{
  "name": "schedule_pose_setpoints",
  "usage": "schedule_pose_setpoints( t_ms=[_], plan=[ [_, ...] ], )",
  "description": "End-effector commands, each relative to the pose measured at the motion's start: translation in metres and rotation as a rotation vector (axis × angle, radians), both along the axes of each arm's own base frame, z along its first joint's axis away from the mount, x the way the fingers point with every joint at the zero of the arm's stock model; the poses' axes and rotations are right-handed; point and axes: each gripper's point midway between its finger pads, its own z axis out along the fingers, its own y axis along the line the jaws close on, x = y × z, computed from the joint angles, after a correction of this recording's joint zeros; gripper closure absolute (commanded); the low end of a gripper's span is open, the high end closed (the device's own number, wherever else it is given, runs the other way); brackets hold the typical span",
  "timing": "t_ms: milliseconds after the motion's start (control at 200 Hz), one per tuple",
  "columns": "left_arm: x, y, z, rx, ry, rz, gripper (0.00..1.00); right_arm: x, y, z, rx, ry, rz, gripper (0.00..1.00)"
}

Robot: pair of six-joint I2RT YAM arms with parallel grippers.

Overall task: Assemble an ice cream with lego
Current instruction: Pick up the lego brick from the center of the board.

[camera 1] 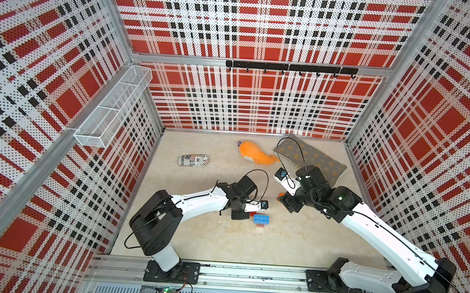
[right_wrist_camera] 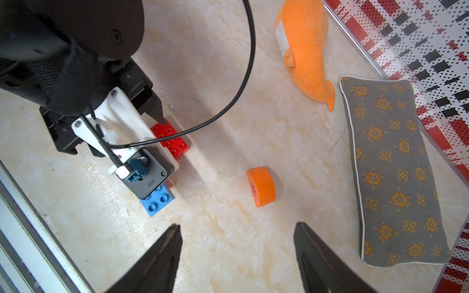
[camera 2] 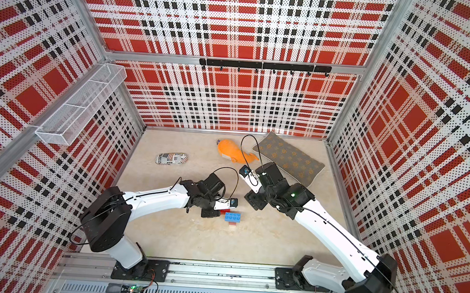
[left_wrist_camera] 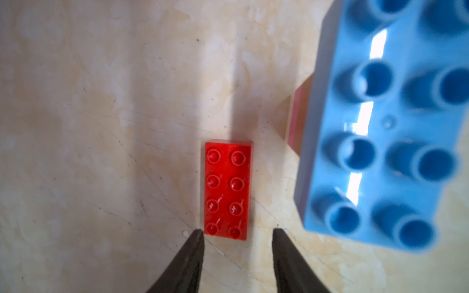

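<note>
Left gripper (left_wrist_camera: 237, 232) low at mid-tabletop (camera 1: 221, 245), jaws parted a little wider than the red brick (left_wrist_camera: 225, 190), one tip on each side of its near end, not yet pinching. Red brick flat, studs up, just beside the half-built ice cream (camera 2: 233, 219): blue brick (left_wrist_camera: 380, 126), studs up, atop a narrow stem (camera 1: 259, 227) of small bricks, with pink showing beneath in the left wrist view. Right gripper (right_wrist_camera: 237, 225) spread wide, nothing between the jaws, above bare tabletop to the right of the ice cream. Orange piece (right_wrist_camera: 261, 186) on its edge, red asterisk showing, near that gripper and apart from the other bricks. Toward the far edge: whale (camera 1: 251, 152) about midway along, cushion (camera 1: 320, 161) in the far right corner, packet (camera 1: 193, 160) nearer the left edge.
</note>
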Motion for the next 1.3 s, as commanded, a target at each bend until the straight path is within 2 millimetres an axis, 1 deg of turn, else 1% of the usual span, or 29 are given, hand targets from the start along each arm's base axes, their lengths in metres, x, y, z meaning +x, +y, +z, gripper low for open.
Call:
schedule_pose_setpoints(
  t_ms=[0,200,456,802,1152,1293],
  plan=[
    [0.003,-0.005,-0.001,0.011,-0.001,-0.005,0.51,-0.001,0.000,-0.003,0.003,0.013,0.005,0.25],
    [0.010,-0.004,-0.005,0.032,-0.009,0.018,0.51,-0.002,0.001,-0.004,0.006,0.019,0.012,0.25],
    [0.019,-0.008,0.002,0.011,-0.019,0.043,0.50,-0.003,0.002,-0.005,0.008,0.023,0.021,0.25],
    [0.014,-0.013,-0.010,0.017,0.027,0.026,0.50,-0.005,0.003,-0.008,0.006,0.032,0.026,0.25],
    [0.016,-0.018,-0.017,0.024,0.045,0.021,0.50,-0.004,0.003,-0.010,0.004,0.038,0.025,0.25],
    [0.018,-0.019,-0.018,0.026,0.046,0.020,0.53,-0.005,0.003,-0.011,0.003,0.039,0.026,0.25]
  ],
)
